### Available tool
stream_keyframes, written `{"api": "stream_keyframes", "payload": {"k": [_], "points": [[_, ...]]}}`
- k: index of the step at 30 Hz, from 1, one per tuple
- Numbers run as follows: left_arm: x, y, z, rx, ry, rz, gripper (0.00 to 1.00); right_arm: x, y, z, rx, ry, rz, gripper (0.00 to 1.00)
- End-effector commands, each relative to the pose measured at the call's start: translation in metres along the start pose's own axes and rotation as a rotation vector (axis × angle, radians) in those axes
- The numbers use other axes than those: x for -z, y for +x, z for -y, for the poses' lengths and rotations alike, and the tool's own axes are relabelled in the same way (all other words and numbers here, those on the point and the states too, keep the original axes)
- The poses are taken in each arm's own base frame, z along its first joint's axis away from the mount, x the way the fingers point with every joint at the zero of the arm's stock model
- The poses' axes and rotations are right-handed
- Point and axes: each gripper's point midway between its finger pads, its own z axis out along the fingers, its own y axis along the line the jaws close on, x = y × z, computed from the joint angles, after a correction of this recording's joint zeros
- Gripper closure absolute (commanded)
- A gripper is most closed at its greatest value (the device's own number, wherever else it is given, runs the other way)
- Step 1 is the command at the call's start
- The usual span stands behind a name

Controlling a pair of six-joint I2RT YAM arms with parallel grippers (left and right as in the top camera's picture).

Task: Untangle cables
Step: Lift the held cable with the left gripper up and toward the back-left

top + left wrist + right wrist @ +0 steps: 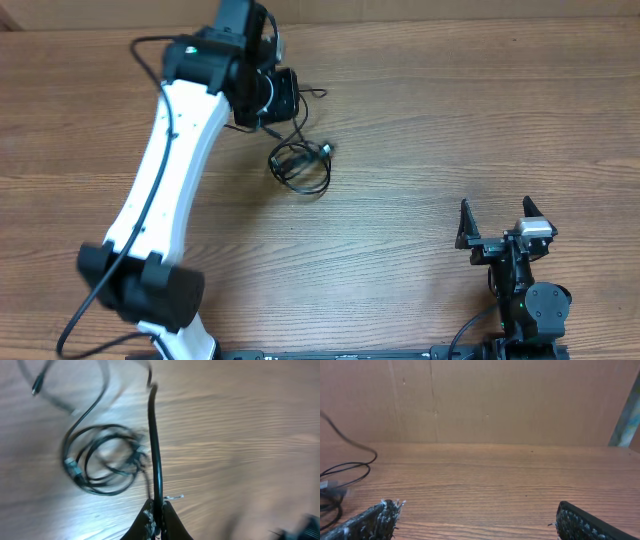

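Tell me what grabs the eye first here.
The left hand, far across the wooden table, is pinched shut on one black cable. A small coil of cables lies just beside it; the right hand sits open at the near right.

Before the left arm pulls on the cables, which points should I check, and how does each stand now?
1. Left gripper shut on one black cable strand: ok.
2. Held strand separate from the cable coil: cannot tell, blurred where they pass.
3. Coil lying on the wooden table: ok.
4. Right gripper open: ok.
5. Right gripper close enough to hold the coil down: not ok, it stands far off.
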Motion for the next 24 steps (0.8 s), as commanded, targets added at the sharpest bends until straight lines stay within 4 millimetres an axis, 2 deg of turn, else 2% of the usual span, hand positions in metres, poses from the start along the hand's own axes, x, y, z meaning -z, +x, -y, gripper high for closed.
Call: {"api": "stream_keyframes", "payload": {"k": [1,5,10,17,21,24], "points": [[0.059,-0.005,0.05,-0.1,0.204,0.107,0.96,0.0,0.002,-0.001,-0.003,-0.003,0.003,0.0],[0.094,-0.006,0.086,-0.167,0.37,0.179,0.96,0.0,0.002,-0.001,-0.003,-0.003,0.003,0.0],[0.125,-0.014,0.112,-0.184,0.488,0.262,0.96,0.0,0.002,-0.001,-0.003,-0.003,0.003,0.0],[0.18,-0.042,0.151,-0.187,0.675,0.445,0.96,0.0,0.002,-0.001,-0.003,-0.003,0.003,0.0],[0.225,-0.063,0.171,-0.151,0.822,0.571,0.96,0.0,0.002,-0.001,-0.003,-0.003,0.003,0.0],[0.262,-0.079,0.177,-0.125,0.929,0.665,0.96,0.0,0.002,-0.001,-0.003,-0.003,0.003,0.0]]}}
